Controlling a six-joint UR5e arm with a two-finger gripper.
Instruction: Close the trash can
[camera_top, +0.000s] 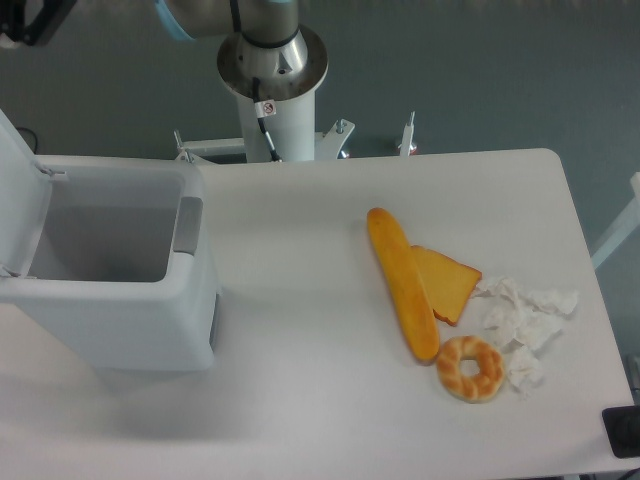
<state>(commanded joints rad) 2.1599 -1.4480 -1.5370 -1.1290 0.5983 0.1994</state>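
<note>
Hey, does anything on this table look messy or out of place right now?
Crumpled white tissue lies loose beside the ring-shaped bread near the right edge. The trash can stands with its lid up. Nothing looks spilled or damaged.

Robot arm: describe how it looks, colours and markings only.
The arm is silver-grey metal with a light blue joint cap, on a white column bearing a small red-and-white sticker and a black cable. The black end effector is mostly cropped at the top-left corner.
</note>
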